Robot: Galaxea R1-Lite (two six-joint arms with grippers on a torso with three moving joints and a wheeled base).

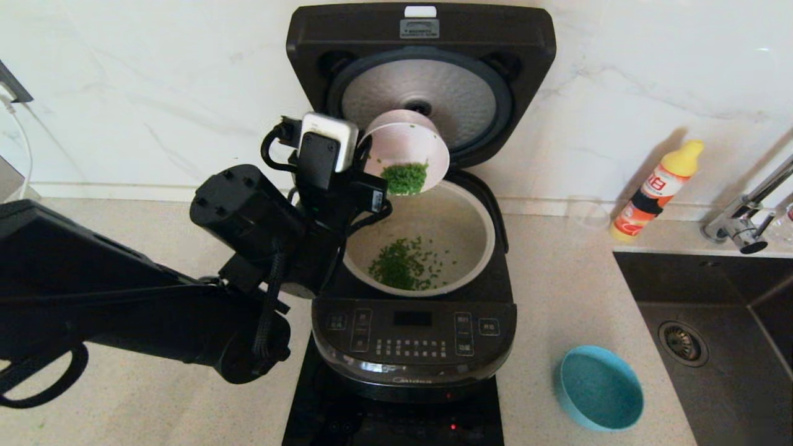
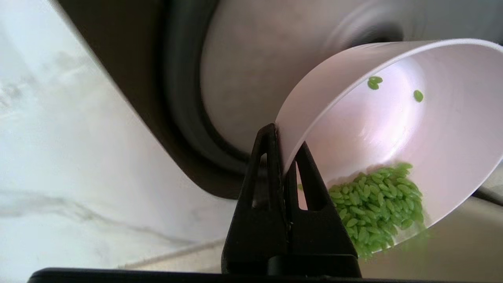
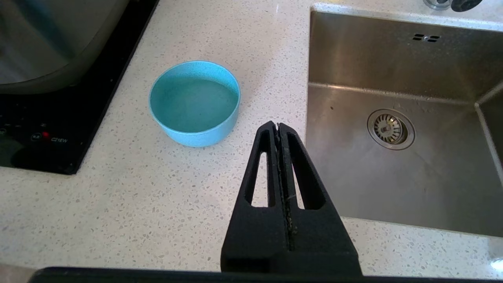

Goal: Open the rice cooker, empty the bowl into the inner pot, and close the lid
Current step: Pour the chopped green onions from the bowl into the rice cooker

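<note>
Tipping the bowl (image 1: 406,145) over the pot (image 1: 477,244), the left gripper (image 2: 282,135) pinches its rim; green grains (image 2: 375,204) cling, so a steeper tilt above the centre should finish. Right gripper (image 3: 278,127) idles, closed.

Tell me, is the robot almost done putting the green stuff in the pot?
Halfway. The lid is already open. The left gripper tips the pink bowl; some green grains lie in the inner pot, some remain in the bowl. Closing the lid is left.
</note>
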